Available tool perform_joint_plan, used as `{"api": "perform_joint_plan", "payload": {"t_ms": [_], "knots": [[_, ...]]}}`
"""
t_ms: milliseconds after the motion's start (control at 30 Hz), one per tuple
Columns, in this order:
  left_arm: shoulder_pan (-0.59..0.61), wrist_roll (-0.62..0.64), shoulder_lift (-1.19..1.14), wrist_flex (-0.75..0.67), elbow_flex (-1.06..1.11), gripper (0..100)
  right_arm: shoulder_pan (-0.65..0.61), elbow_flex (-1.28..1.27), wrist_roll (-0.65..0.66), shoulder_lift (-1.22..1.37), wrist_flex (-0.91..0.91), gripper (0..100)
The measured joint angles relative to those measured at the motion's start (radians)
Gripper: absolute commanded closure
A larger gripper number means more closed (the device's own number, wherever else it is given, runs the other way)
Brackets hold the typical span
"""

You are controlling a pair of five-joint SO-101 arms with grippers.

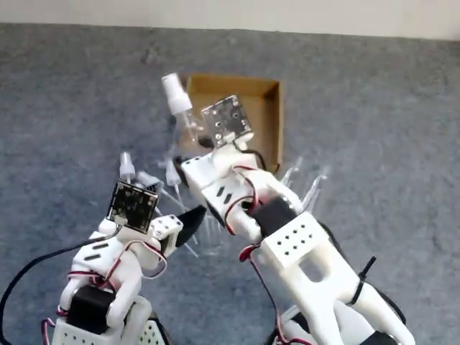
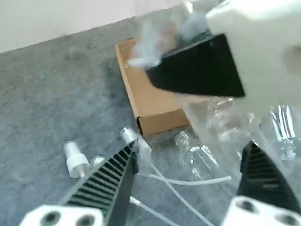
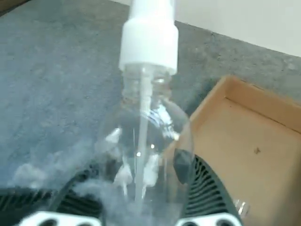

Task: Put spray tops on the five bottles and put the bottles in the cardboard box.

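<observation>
Left hand (image 2: 190, 150) spread wide, right hand (image 3: 136, 169) clamped.

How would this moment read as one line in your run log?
right fingers: shut on capped bottle beside cardboard box | left fingers: open over loose spray tops, uncapped bottle

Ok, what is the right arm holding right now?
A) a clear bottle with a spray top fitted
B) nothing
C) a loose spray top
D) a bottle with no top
A: the right arm's jaws grip a clear bottle with a white spray top on its neck, near the cardboard box.
</observation>
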State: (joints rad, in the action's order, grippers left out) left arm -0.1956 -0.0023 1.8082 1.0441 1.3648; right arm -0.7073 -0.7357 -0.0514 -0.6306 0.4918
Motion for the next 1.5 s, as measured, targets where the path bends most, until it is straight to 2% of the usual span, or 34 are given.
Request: {"api": "perform_joint_plan", "payload": {"t_ms": [300,467,967,1100,1267,1500], "knots": [[0.064,0.002,0.011,-0.080,0.025,70,-0.025,0.000,0.000,0.002,0.092,99.5],[0.069,0.003,0.012,-0.141,0.060,70,-0.025,0.000,0.000,-0.092,0.118,99.5],[0.064,0.002,0.012,-0.149,0.069,70,-0.023,0.005,-0.002,-0.163,0.242,99.5],[0.064,0.002,0.012,-0.149,0.069,72,0.006,0.005,-0.003,-0.163,0.242,99.5],[0.078,-0.005,0.002,-0.149,0.074,74,0.106,0.003,-0.003,-0.164,0.265,99.5],[0.078,-0.005,0.000,-0.149,0.074,74,0.124,0.003,-0.003,-0.166,0.265,99.5]]}}
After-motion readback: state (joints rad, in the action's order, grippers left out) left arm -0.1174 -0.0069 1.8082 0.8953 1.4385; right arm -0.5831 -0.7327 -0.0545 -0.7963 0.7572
